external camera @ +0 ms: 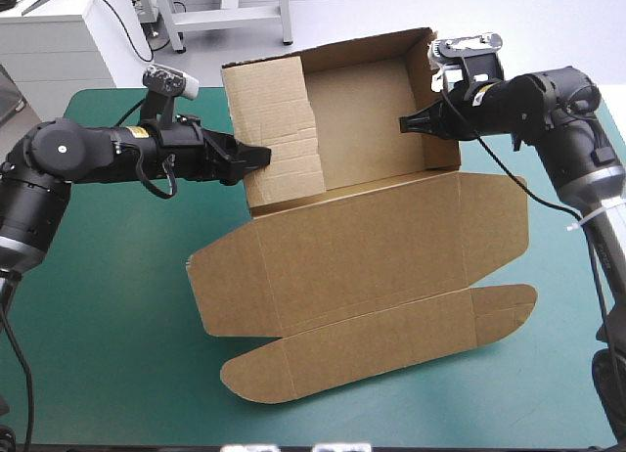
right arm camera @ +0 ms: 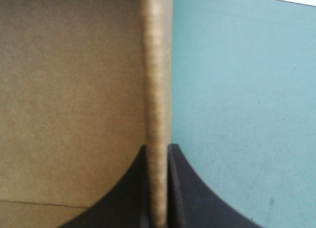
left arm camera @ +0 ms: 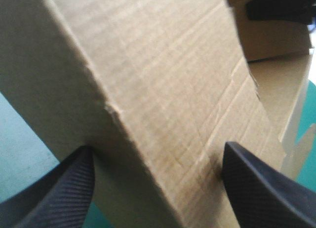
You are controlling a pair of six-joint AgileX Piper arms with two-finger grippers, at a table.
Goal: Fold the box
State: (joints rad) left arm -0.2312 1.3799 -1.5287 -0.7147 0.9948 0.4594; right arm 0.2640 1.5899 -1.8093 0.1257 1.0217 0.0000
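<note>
Box (external camera: 364,119) an open tray, lid (external camera: 362,251) flat; right tool (external camera: 404,125) pinches it, left tool (external camera: 264,158) agape.

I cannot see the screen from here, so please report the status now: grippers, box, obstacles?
Left gripper open, astride left wall of the box. Right gripper shut on the right wall. Lid flat, nothing on it.

Teal-green table (external camera: 98,354); brown box (external camera: 372,256) on it, lid flat toward near edge.
</note>
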